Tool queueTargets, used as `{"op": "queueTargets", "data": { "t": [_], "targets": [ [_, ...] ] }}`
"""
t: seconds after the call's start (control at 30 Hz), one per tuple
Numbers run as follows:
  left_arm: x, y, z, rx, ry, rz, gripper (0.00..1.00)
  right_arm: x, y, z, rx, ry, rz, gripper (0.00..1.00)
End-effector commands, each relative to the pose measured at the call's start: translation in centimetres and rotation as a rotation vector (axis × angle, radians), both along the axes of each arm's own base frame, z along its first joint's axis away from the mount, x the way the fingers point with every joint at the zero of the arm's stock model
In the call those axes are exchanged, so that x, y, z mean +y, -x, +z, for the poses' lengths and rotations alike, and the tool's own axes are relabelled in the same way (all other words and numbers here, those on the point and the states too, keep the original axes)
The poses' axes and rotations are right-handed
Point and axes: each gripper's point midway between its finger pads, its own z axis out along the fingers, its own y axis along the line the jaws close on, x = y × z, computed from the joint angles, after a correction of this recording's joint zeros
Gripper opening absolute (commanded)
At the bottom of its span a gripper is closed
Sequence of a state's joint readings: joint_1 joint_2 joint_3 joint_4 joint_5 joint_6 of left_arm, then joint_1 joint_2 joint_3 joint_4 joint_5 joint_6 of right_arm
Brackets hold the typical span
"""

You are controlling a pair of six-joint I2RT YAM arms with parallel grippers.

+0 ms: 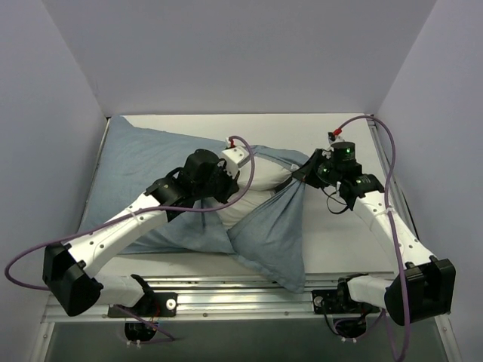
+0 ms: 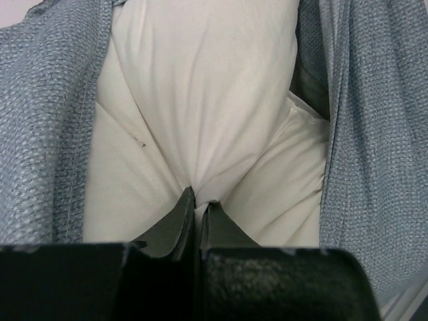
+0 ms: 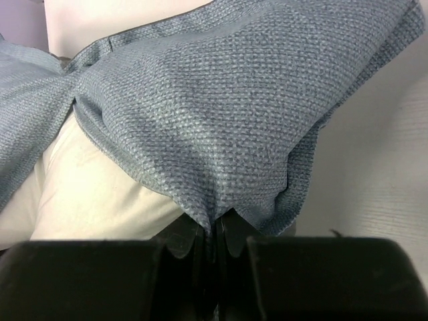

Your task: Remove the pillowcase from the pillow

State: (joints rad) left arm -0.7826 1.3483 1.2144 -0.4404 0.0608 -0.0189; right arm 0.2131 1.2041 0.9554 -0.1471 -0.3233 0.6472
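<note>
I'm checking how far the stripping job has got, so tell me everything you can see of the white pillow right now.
The plump white fabric pillow looks soft and deeply creased. It lies on the white table, mostly inside the blue-grey woven cloth pillowcase. Only a middle patch shows through the opening, with cloth flanking it on both sides. The left gripper has its shut fingers pinching a fold of the bare fabric. No logo or tag is visible.
</note>
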Motion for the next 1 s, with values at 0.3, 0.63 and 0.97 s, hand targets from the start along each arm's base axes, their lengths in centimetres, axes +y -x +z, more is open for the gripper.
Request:
{"op": "queueTargets", "data": {
  "t": [0.3,0.63,0.97],
  "targets": [
    [8.5,6.0,-1.7,0.045,-0.114,0.009,0.02,-11.8,-5.0,4.5,-0.146,0.191,-0.440,0.00],
    [9.7,7.5,-1.5,0.027,-0.073,0.016,0.02,-13.4,-6.4,7.7,-0.199,0.143,-0.482,0.00],
    [7.3,2.1,5.1,-0.127,0.120,0.188,0.02,-8.2,-4.2,1.5,-0.096,0.123,-0.295,0.00]
  ]
}}
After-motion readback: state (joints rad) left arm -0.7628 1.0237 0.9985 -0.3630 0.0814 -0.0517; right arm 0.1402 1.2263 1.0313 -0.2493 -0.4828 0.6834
